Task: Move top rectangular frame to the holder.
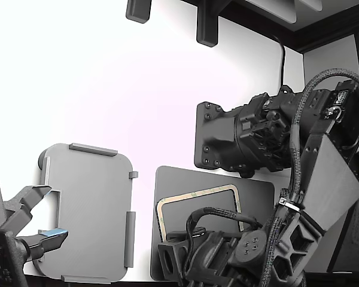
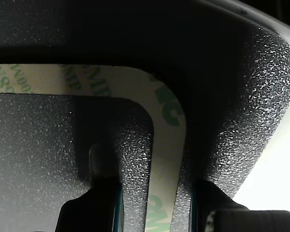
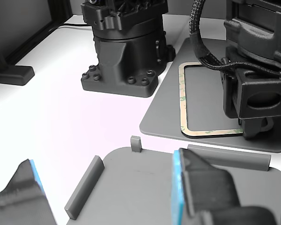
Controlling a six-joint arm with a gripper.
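White bench (image 1: pixel 107 89) carries a dark pad (image 3: pixel 168 112). On it lies the cream frame (image 2: pixel 166 145), thin, round-cornered, green-lettered. Claw (image 2: pixel 154 212) open, 1 finger on each side of its strip.

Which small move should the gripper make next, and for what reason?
Probably close the gripper on the frame. In the wrist view its fingers stand open either side of the frame's strip, which lies flat on the dark pad; the holder is empty.
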